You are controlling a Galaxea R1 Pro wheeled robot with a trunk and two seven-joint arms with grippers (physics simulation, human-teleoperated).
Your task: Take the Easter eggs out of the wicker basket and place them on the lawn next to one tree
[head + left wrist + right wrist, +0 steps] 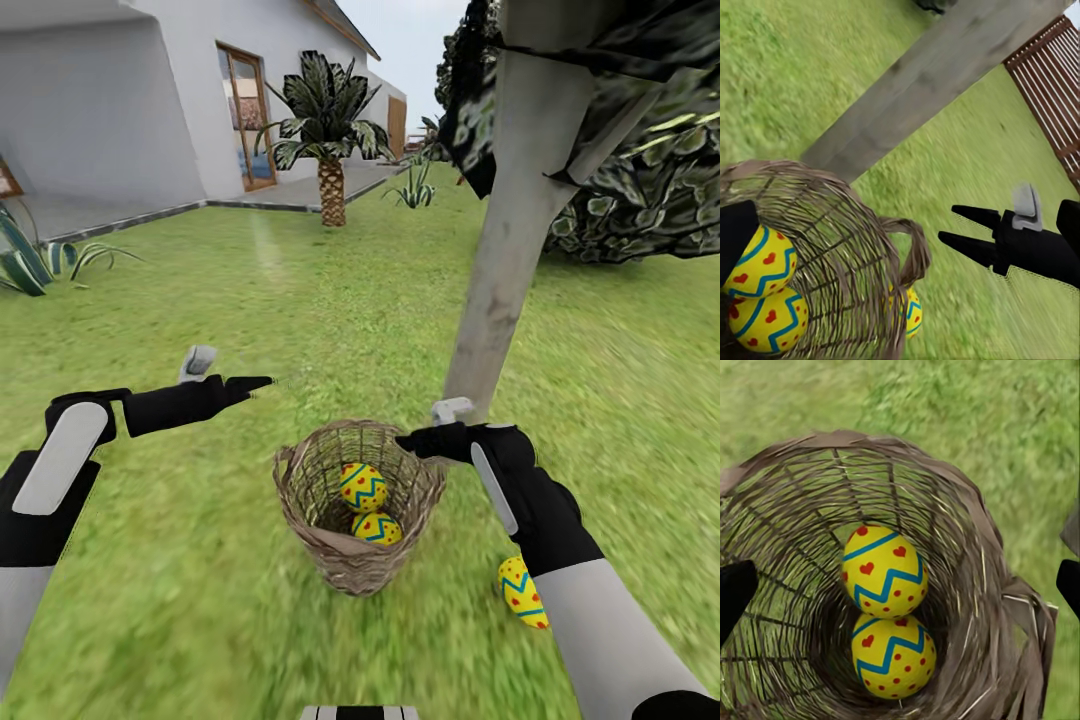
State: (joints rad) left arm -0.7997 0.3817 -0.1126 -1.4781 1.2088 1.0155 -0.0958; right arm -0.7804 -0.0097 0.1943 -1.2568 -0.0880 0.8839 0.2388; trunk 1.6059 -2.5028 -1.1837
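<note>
A white house (130, 95) stands at the far left, with a wood-framed glass door (246, 118) in its wall. A grey paved path (190, 205) runs along the foot of the house. A palm (330, 135) with a scaly brown trunk and dark drooping fronds grows at the path's edge, to the right of the door. Just beyond it on the right sits a small spiky plant (414, 187). Another spiky plant (35, 258) with long striped blue-green leaves spreads at the left edge, near the path. In the left wrist view, a brown slatted fence (1050, 86) stands in the distance. Pale sky (410, 40) shows above the roof.
</note>
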